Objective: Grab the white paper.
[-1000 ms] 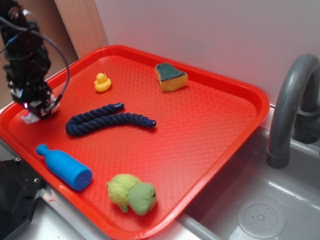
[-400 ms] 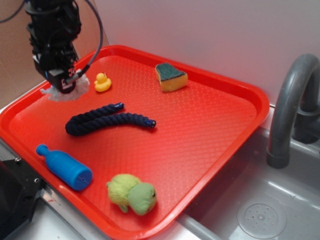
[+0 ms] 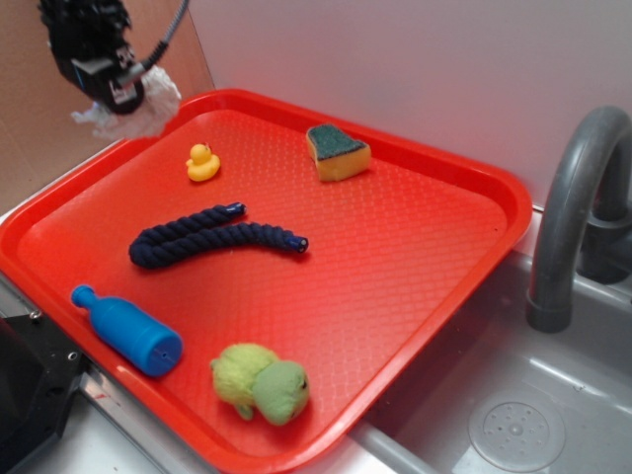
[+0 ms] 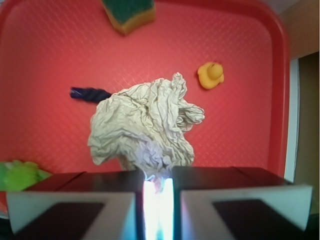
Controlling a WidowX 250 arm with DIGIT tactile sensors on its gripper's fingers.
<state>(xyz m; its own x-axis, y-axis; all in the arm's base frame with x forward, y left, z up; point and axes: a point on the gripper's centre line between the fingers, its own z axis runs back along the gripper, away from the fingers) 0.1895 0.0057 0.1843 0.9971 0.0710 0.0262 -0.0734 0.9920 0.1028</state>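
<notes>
The black fingers are pressed together on the lower edge of the crumpled white-grey paper wad, which juts straight out beyond them, held clear above the far-left corner of the red plastic tray, up from the small yellow toy duck.

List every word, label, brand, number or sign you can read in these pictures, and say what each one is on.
None: no readable text in either view.
The white paper held in the gripper shows only wrinkles, no print.
The blue bottle, yellow duck, sponge, green plush toy, dark rope and red tray bear no lettering.
</notes>
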